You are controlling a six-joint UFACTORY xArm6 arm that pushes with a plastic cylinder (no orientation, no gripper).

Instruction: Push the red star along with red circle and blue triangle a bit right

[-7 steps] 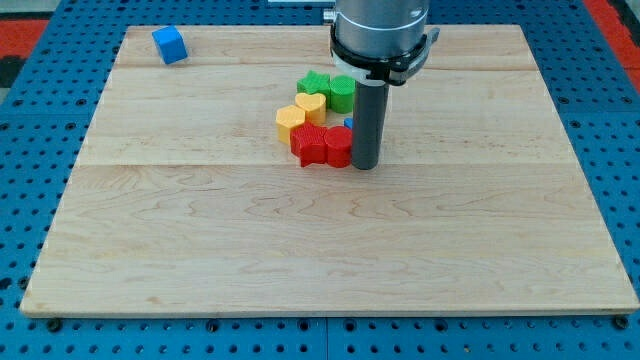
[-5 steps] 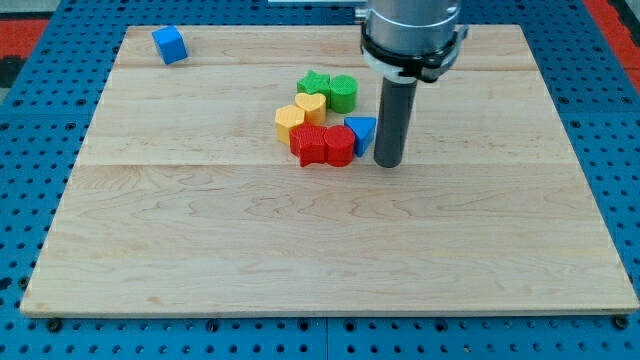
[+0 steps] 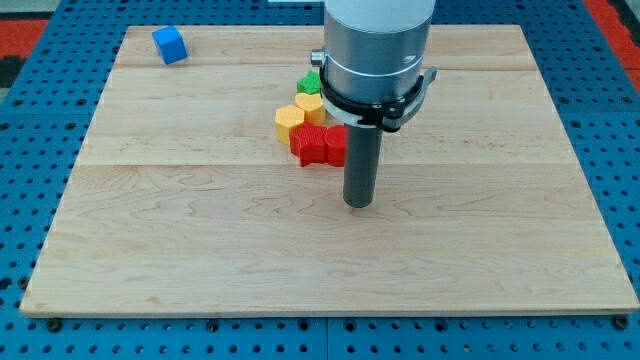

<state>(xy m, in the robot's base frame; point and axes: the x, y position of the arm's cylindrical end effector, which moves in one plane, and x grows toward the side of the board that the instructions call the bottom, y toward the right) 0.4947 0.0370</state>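
The red star lies near the board's middle, with the red circle touching its right side. The blue triangle is hidden behind my rod. My tip rests on the board just below and to the right of the red circle, apart from it. The rod and its wide grey mount cover the blocks behind.
Two yellow blocks sit just above the red star. A green block peeks out behind them at the mount's left edge. A blue cube stands alone at the top left of the wooden board.
My tip has moved from beside the blue triangle's right side down and to the left, toward the view's bottom. The rod now hides the blue triangle and most of the green blocks.
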